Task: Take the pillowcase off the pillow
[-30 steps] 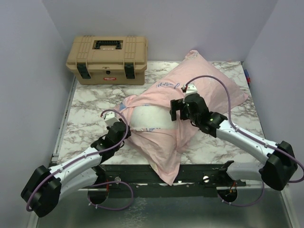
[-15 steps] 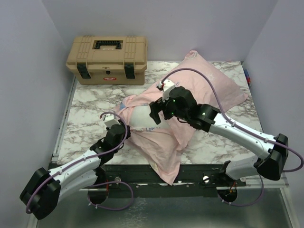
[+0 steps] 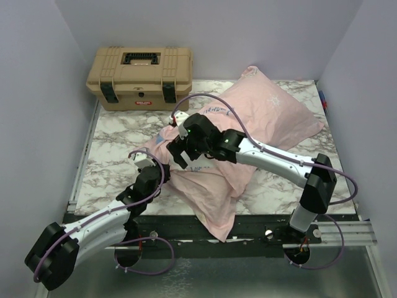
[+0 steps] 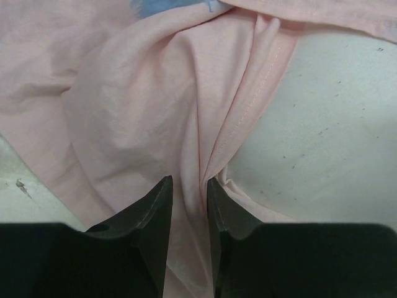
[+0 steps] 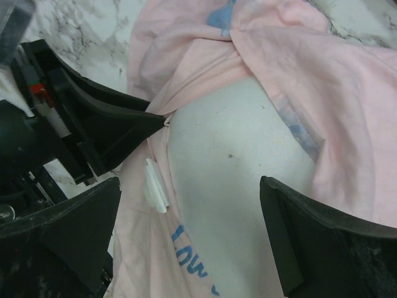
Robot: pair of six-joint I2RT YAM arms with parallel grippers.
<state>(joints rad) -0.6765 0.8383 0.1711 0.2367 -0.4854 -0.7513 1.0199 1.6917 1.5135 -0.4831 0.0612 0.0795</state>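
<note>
Although the marble table point(image 3: 111, 133) is largely covered by it, the pillow point(image 5: 236, 167) shows only as a white patch at the mouth of the pillowcase point(image 3: 267, 112). The case shows its pale pink side and lies from near the far right corner to the near edge, where a fold hangs over. The tan toolbox point(image 3: 141, 77) sits at the far left, well apart from the work.

The step in hand, as I judge it, is opening the mouth wide enough to get hold of the pillow itself. The left gripper point(image 4: 189, 186) has its jaws nearly together, pinching a gathered fold of the pillowcase right at the stitched hem point(image 4: 248, 112). The right gripper point(image 5: 190, 186) hangs with its jaws spread to their widest and holds nothing. It is directly over the bare white patch, with the hem running just beside one of its fingers.

To do this well, the left should grip firmly and draw toward the near left, so the hem is taut and lifted off the pillow. The right should then come down on white pillow only (any pink caught with it would drag the case along). From the top view the right gripper appears just above the pillow, though whether it touches cannot be told. A small white tag point(image 5: 155, 186) lies at the hem, near the left gripper's tip.
</note>
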